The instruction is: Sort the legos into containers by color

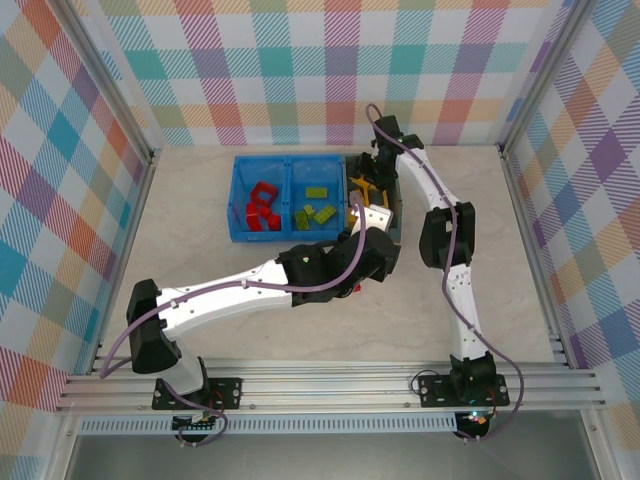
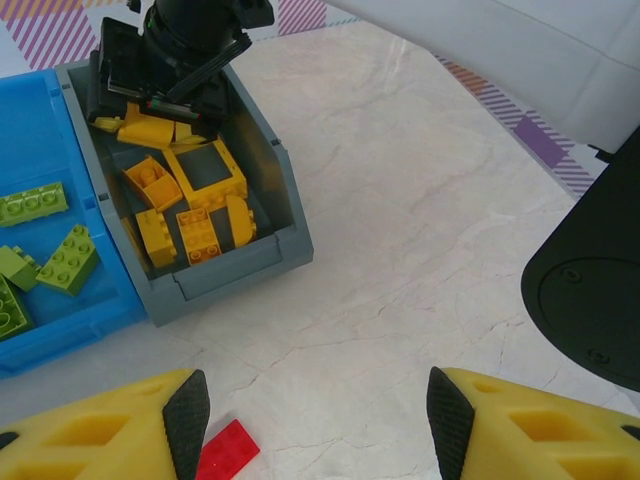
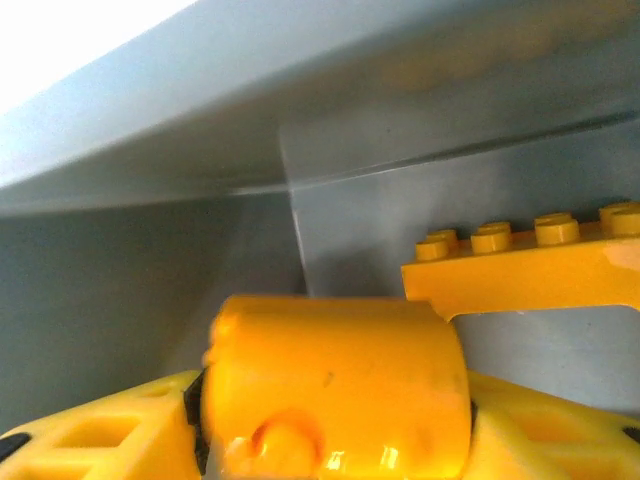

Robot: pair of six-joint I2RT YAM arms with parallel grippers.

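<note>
A left arm stretches from the lower left of the overhead frame diagonally up and right across the worktop, its wrist stopping just below the bins. The left hand hangs released, fingers spread wide with nothing between them. A flat red brick lies on the worktop just beside the left finger, its long axis running lower left to upper right.

At upper centre sits the blue bin, with red bricks in its left compartment and green bricks in its right. The grey bin touches its right side and holds yellow bricks lying at mixed angles.

The right arm climbs from the lower right, folds at the elbow and angles up and left, wrist bent down into the grey bin's far end. In its hand a round yellow piece fills the gap between the fingers; whether it is clenched or let go cannot be told. Behind it a studded yellow plate lies level, its length running left to right.
</note>
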